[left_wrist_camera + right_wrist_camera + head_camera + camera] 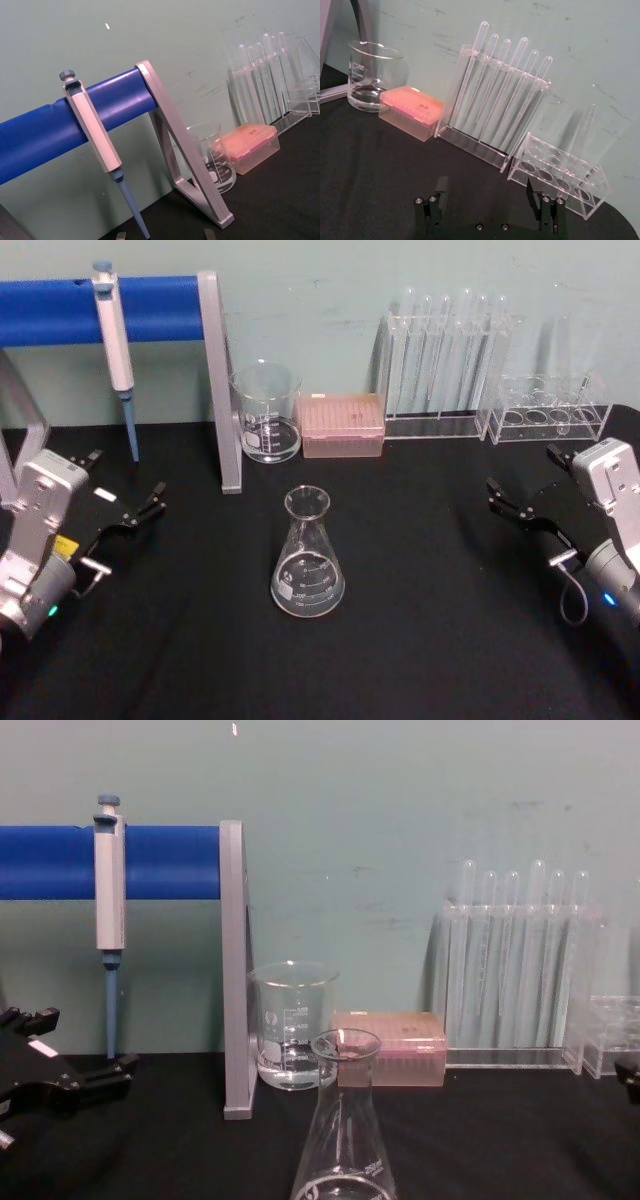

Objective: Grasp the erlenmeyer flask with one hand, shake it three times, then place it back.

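The fingers (441,186) of the right gripper (522,468) are seen spread apart, with nothing between them. Those of the left gripper (128,472) are also spread and empty. Both grippers are placed low at the sides of the black table (420,640), well apart from the clear glass conical erlenmeyer flask (308,555). The flask is found upright at the middle of the table, in front of the cylindrical glass beaker (267,412) and the pink tip box (342,425).

It is judged that the flask could be tipped over if it is touched by one finger before the other. The smooth sloping wall could also let it slide out of a low or weak grip during shaking.

A narrow neck with flared rim, a wide base and white printed markings are shown. No liquid can be made out inside.
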{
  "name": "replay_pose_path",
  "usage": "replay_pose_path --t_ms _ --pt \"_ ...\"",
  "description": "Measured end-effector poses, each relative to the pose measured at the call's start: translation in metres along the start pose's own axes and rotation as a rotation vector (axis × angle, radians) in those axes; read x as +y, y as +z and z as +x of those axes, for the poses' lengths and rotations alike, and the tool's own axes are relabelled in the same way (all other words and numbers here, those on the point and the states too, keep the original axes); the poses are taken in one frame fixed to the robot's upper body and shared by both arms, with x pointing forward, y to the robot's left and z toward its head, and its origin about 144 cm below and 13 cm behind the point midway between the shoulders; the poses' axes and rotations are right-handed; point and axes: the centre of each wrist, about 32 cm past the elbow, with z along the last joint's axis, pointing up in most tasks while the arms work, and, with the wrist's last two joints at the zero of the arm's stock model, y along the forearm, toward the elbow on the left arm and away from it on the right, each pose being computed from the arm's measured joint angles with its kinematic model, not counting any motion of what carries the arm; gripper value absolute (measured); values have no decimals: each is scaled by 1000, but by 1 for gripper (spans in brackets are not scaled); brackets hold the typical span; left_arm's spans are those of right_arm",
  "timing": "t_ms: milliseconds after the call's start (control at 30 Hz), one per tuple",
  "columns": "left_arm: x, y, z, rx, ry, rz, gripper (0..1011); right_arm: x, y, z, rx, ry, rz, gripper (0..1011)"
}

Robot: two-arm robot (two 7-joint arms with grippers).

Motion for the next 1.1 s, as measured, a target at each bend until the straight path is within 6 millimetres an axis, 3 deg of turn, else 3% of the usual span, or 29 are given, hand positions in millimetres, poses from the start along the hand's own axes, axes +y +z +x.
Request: replay_pose_path --t_ms 767,1100 --pt "0 0 0 0 0 0 1001 0 0 1 -16 5 4 1000" --pt "0 0 0 0 0 0 1001 -5 1 14 -3 92 48 1000"
